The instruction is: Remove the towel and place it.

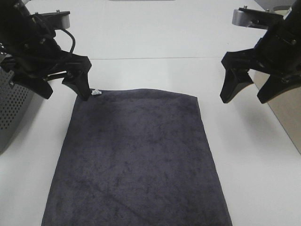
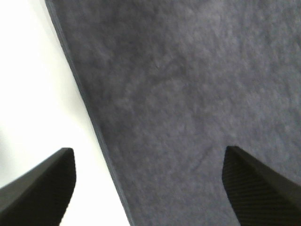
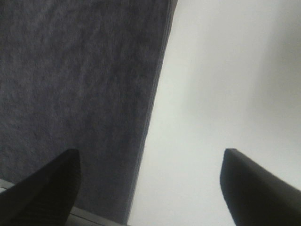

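Presently the towel (image 1: 136, 160) lies spread flat on the white table (image 1: 155, 42), its white tag (image 1: 96, 92) at the far left corner. The left gripper (image 1: 63, 90) stands open, empty, one finger beside that tag; contact cannot be told. The right gripper (image 1: 244, 98) is likewise spread wide and holds nothing, near the far right corner. In each wrist view the jaws straddle a towel edge.

Legible text: showing none | white tag (image 1: 96, 92) at far-left corner of towel (image 1: 136, 160): lying too small for reading | grey perforated box (image 1: 11, 108) at left edge of table (image 1: 254, 155): bearing a tiny unreadable mark
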Controlling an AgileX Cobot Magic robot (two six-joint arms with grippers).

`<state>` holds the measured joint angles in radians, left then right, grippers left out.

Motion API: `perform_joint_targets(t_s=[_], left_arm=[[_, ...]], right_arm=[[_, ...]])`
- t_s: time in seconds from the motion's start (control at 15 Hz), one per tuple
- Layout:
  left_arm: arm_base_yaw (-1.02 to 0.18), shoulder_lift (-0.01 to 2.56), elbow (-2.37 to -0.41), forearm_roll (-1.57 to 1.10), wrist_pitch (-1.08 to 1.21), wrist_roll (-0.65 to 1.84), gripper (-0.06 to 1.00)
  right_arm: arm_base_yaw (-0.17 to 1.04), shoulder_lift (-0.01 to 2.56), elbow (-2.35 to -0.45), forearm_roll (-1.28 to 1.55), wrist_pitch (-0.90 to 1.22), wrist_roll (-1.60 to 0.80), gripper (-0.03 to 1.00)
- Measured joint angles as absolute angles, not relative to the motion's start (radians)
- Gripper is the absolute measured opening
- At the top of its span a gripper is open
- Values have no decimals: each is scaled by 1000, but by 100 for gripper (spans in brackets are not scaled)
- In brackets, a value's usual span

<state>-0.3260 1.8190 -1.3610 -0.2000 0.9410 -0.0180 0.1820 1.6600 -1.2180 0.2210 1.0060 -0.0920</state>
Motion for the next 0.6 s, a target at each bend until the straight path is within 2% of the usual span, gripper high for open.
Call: perform_joint_targets(t_s=[0.27, 0.6], left_arm=[[-303, 2077, -1647, -190, 972, 19, 79], [-221, 2306, -1897, -193, 1020, 19, 79]], right_arm=[[36, 1873, -1444, 380, 1081, -222, 79], [27, 2094, -1634, 414, 1113, -280, 79]])
